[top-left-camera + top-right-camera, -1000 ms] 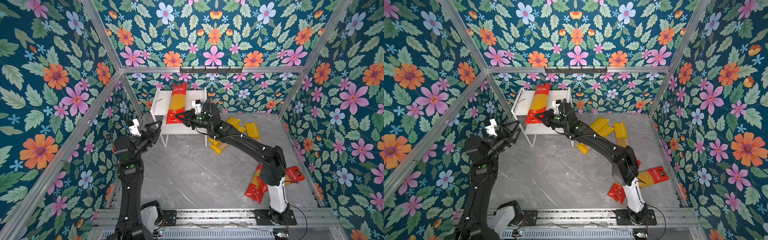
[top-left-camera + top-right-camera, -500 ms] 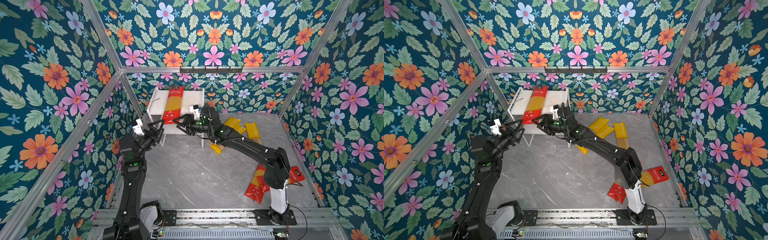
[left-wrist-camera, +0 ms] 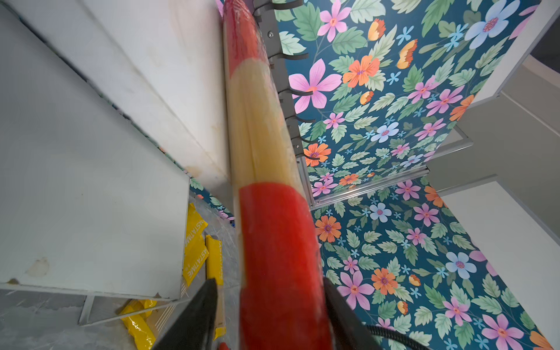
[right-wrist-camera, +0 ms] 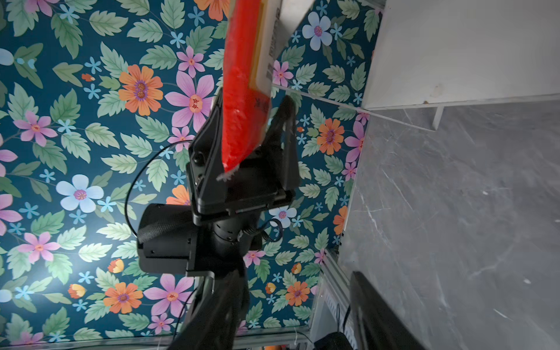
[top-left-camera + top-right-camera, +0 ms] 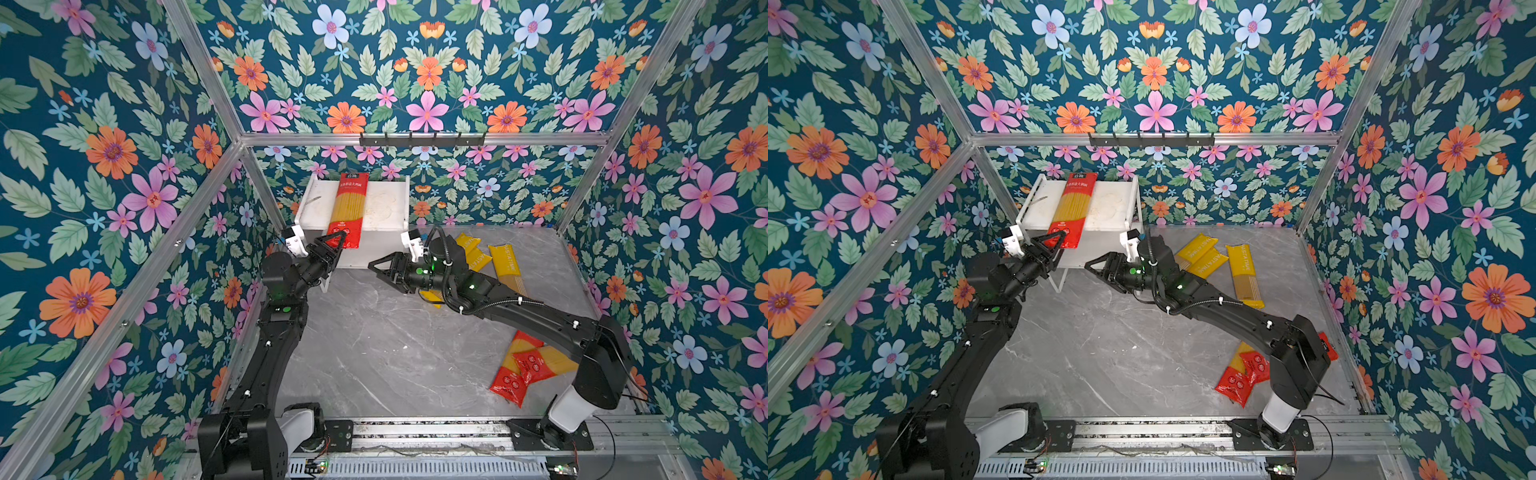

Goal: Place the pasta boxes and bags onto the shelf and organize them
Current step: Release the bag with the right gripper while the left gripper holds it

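shelf top: red-ended pack | grey floor: yellow packs, red-ended packs

Six long flat spaghetti packs show in both top views, three of each kind.

Red ends with a clear middle, three: one red-ended spaghetti pack at eleven o'clock, and a second red-ended pack and a third red-ended pack overlapping at four o'clock.

Yellow plastic printed "PASTATIME", three, all at one o'clock: a first yellow pack and a second yellow pack overlapping, with a third yellow pack just beside them.

One small white two-tier shelf with two flat boards stands at eleven o'clock. There is one grey marbled worktop.

Two black robot arms, the left arm and the right arm, carry one tool each: left tool, right tool.

One black hook rail is at twelve o'clock.
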Controlling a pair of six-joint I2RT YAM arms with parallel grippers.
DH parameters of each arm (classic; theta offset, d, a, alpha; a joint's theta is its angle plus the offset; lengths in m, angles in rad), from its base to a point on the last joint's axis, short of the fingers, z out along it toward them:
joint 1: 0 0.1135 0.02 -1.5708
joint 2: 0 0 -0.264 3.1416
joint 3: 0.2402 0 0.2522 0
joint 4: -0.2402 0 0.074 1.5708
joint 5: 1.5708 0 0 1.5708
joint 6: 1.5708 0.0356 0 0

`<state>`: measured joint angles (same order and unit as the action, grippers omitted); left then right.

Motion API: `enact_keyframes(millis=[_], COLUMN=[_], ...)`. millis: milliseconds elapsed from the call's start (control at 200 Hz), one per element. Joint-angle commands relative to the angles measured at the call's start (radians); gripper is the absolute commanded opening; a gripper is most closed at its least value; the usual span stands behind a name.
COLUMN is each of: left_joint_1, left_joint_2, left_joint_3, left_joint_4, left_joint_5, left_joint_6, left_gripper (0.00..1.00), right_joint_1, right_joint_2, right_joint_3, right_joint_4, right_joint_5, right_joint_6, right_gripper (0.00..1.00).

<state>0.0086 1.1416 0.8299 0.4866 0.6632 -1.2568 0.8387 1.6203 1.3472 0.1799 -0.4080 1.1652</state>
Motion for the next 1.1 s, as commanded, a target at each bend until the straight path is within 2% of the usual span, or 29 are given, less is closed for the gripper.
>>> enact_keyframes(millis=[0, 225, 385, 595, 880, 1090], left_joint_1=[0.001, 0.013, 0.088, 0.230, 0.230, 0.210], left_joint_2=[0.002, -0.052, -0.065, -0.048, -0.007, 0.029], left_joint_3=[0.014, 0.058, 0.092, 0.090, 0.089, 0.106], left_joint_4=[0.024, -0.116, -0.176, -0.189, -0.106, -0.056], left_joint_5=[-0.031, -0.057, -0.020, 0.070, 0.111, 0.089], left_joint_6=[-0.007, 0.032, 0.049, 0.071, 0.038, 0.017], left_gripper=[0.38, 0.16, 0.08, 0.07, 0.07, 0.08], right_joint_1=[0.002, 0.002, 0.001, 0.001, 0.001, 0.001], right_joint_2=[-0.059, -0.140, -0.146, -0.155, -0.161, -0.151], right_joint_3=[-0.067, -0.171, -0.196, -0.221, -0.232, -0.226], right_joint_4=[0.042, 0.020, 0.025, 0.034, 0.027, 0.029], right_joint_5=[0.058, 0.129, 0.132, 0.137, 0.143, 0.140], right_joint_6=[-0.050, -0.102, -0.105, -0.106, -0.116, -0.117], right_gripper=[0.59, 0.59, 0.59, 0.59, 0.59, 0.58])
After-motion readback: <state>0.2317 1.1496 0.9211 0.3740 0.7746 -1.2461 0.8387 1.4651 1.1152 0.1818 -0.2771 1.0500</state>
